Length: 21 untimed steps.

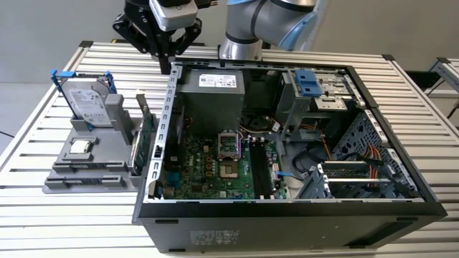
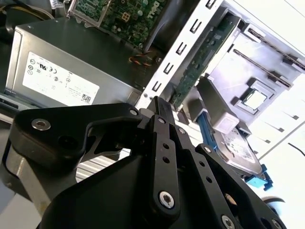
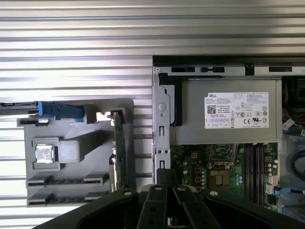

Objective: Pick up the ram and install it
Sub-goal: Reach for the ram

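Gripper (image 3: pixel 167 177) fingers clenched, empty, hovers over computer case (image 3: pixel 161 119) corner. Expansion card stands on edge in gray holder (image 3: pixel 95 143) on desk (image 3: pixel 71 47), just beside case wall. An off-line descent likely clips that wall or knocks the card askew.

Grey slatted aluminium table (image 1: pixel 64 215) carries everything, slats run across the exterior view. Plain grey wall (image 1: pixel 57 21) behind. Second slatted table (image 1: pixel 448 75) at the exterior view's right edge. Grey floor (image 1: pixel 8 107) at its left. Even, bright lighting.
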Motion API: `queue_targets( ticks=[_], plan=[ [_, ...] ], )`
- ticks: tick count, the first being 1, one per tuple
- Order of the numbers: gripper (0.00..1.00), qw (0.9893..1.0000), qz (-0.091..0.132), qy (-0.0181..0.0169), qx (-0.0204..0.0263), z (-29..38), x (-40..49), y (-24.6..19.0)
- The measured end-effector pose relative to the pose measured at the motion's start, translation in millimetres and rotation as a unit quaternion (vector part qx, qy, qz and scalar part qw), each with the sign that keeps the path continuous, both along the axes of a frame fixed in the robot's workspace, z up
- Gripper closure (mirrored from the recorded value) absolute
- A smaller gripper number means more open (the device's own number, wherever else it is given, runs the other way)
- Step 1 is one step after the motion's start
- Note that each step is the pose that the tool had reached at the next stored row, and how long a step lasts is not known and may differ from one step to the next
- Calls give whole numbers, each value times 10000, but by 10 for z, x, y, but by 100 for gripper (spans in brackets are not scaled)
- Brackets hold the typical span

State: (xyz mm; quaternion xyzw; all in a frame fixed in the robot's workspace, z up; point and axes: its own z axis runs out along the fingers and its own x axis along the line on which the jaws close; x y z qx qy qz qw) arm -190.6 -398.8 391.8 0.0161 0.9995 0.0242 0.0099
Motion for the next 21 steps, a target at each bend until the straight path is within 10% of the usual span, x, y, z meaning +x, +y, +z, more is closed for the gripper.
queue_targets(
  ticks=[21],
  plan=[
    [100,10000,62,0,0,-3,-151,0]
  ],
)
